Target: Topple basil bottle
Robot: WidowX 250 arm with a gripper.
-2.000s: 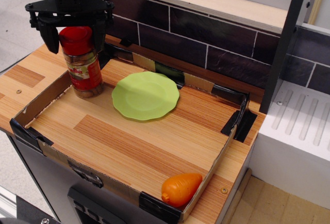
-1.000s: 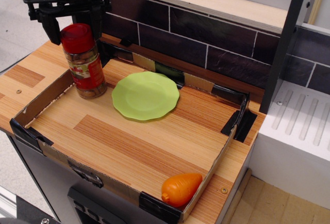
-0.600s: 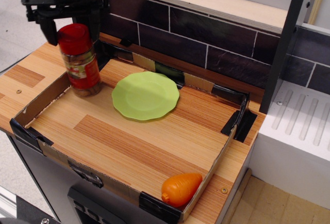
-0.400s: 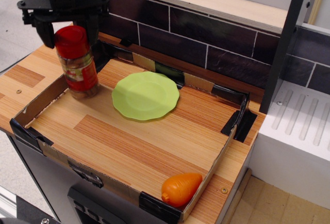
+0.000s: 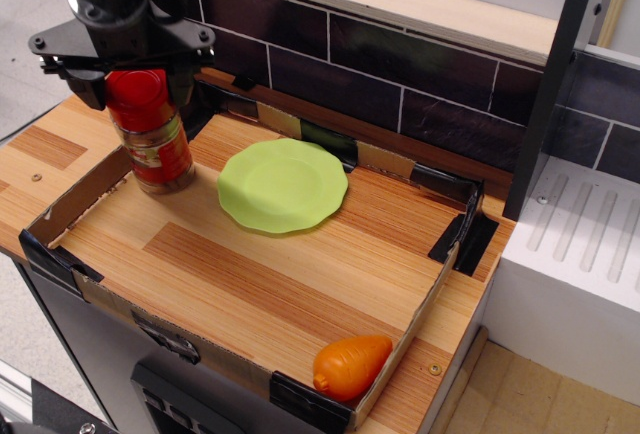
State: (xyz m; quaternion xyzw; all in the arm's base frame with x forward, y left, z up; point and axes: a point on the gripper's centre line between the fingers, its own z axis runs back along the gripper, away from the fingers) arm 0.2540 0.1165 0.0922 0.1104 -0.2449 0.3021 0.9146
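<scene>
Basil bottle [image 5: 152, 132] stands at the tray's far-left corner, long axis near vertical, top tipped slightly left. My gripper [image 5: 125, 72] sits directly over it, fingers spread wide either side of the red cap [image 5: 136, 88]; can't tell if touching. Green plate [image 5: 283, 185] lies just right.

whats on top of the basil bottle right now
The gripper sits over the basil bottle, its fingers down either side of the red cap. The top of the cap is in view, but contact cannot be told.
</scene>
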